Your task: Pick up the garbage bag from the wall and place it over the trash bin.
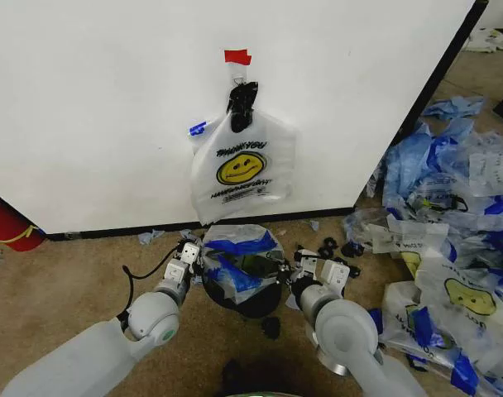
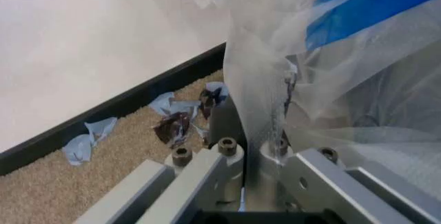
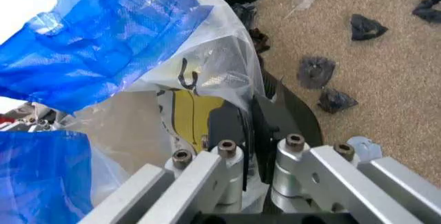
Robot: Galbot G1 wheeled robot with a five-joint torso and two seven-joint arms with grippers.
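Observation:
The garbage bag [image 1: 235,248], translucent white with blue tape strips, lies spread over the mouth of the trash bin [image 1: 256,304], a small round black basket on the carpet below the wall. My left gripper [image 1: 194,252] is at the bin's left rim. In the left wrist view this gripper [image 2: 251,136] is shut on a thin fold of the bag [image 2: 344,53]. My right gripper [image 1: 297,263] is at the right rim. In the right wrist view it [image 3: 245,131] is shut on the bag [image 3: 103,43] beside the dark bin wall [image 3: 289,115].
A similar smiley bag [image 1: 243,165] hangs on the wall from a black clip under red tape [image 1: 237,56]. A red cylinder [image 1: 7,223] stands at far left. A heap of bags [image 1: 450,248] covers the floor at right. Black scraps [image 1: 270,327] lie near the bin.

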